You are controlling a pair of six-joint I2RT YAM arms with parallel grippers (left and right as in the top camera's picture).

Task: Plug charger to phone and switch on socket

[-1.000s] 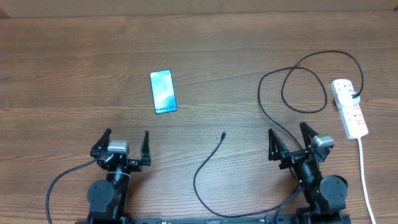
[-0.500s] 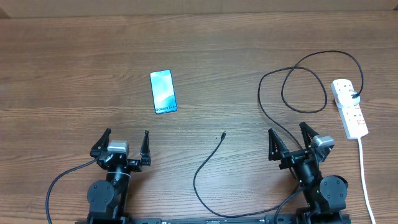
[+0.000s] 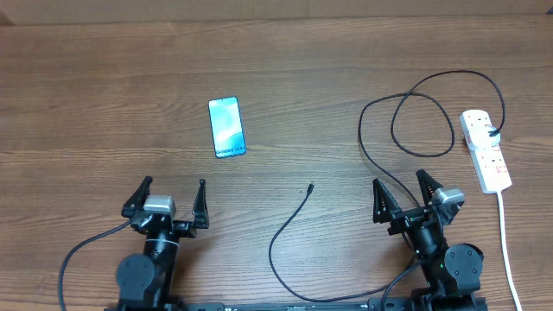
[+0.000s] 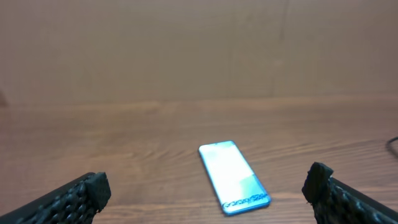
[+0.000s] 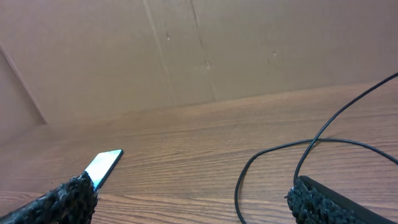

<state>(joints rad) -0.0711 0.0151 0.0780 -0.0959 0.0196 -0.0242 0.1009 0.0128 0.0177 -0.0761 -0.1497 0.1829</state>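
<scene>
While the left tool (image 3: 174, 184) and right tool (image 3: 398, 178) gape empty, the charger (image 3: 360, 131) loops between phone (image 3: 227, 127) and socket (image 3: 486, 149).

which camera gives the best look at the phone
The left wrist view: the phone lies whole and large near mid-frame, with the dark text at its near edge visible. The overhead view shows the phone whole but small. The right wrist view catches only a slanted, partly hidden sliver of it at lower left.

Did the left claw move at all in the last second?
Yes, slightly. In the overhead view the left gripper has risen a little, judged against the phone, which lies where it was.
</scene>
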